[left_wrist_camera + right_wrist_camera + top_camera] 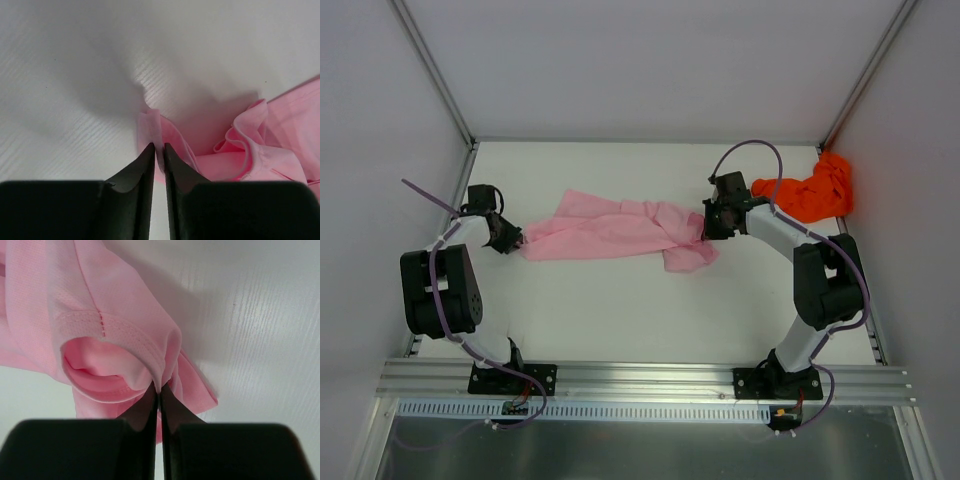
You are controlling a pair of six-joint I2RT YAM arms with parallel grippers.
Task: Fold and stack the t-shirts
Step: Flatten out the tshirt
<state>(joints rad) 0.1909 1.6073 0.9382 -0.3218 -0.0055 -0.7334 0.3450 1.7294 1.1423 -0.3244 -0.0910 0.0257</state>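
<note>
Left tool was found pinched nearly shut on a thin fold of the pale pink cotton t-shirt; right tool was clamped on its hemmed edge opposite, likely for stretching flat. It was strung, rumpled, across the white counter. The bright orange-red t-shirt was noted bunched, far right corner.

1. Top camera is looking down on the whole table from behind the arms.
2. Wrist cameras are looking closely past their fingers; all views are sharing the pink shirt.
</note>
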